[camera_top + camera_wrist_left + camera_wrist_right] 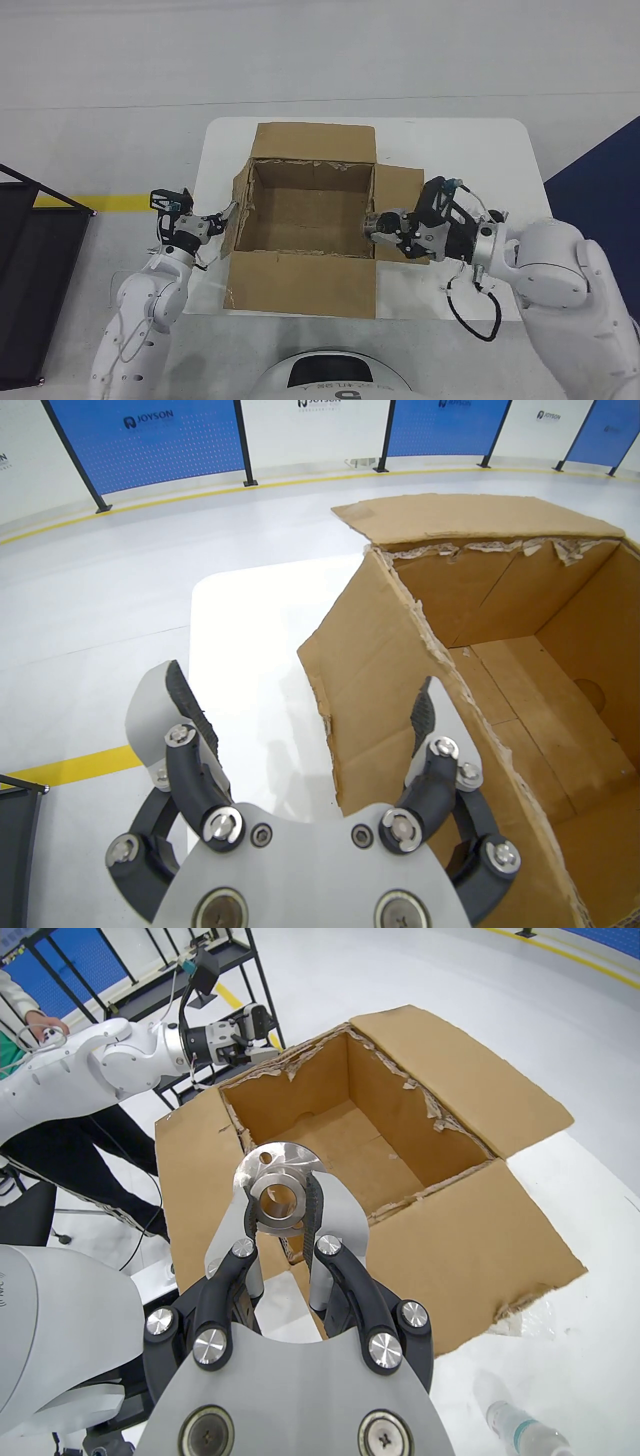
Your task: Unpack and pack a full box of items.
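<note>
One brown cardboard box (300,215) stands open; at its 3 o'clock the right gripper (282,1208) clamps one shiny metal flange (280,1160), at 9 o'clock the left gripper (300,677) gapes.

White desk (450,140) bearing an open cardboard box (305,285).
Box stands mid-desk, flaps spread outward; a clear bottle (520,1428) lies nearby.

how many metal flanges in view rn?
1. The metal flange is clamped in the right gripper, at the cardboard box rim. More may be hidden inside.
</note>
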Motion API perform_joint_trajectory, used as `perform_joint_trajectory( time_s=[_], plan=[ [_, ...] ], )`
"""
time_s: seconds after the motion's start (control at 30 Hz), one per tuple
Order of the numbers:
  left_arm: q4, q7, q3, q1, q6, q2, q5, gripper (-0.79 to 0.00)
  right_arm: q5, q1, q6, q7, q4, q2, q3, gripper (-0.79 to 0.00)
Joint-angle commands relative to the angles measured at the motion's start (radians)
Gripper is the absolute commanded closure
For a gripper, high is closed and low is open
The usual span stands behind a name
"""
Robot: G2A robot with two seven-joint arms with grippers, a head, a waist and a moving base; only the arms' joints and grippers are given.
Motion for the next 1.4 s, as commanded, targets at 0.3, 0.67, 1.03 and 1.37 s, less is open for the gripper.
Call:
perform_joint_trajectory(
  time_s=[0.3,0.67,1.03,1.37],
  plan=[
    [-0.003,0.006,-0.011,0.003,0.006,0.0,-0.013,-0.785,-0.127,0.433,0.226,0.065,0.336,-0.061,-0.44,0.0],
    [-0.003,0.006,-0.011,0.003,0.006,0.0,-0.013,-0.785,-0.293,0.655,0.385,0.06,0.539,-0.148,-0.737,0.0],
    [-0.003,0.006,-0.011,0.003,0.006,0.0,-0.013,-0.785,-0.389,0.761,0.492,0.043,0.708,-0.23,-0.901,0.0],
    [-0.003,0.006,-0.011,0.003,0.006,0.0,-0.013,-0.785,-0.414,0.809,0.519,0.007,0.86,-0.293,-0.97,0.0]
  ],
)
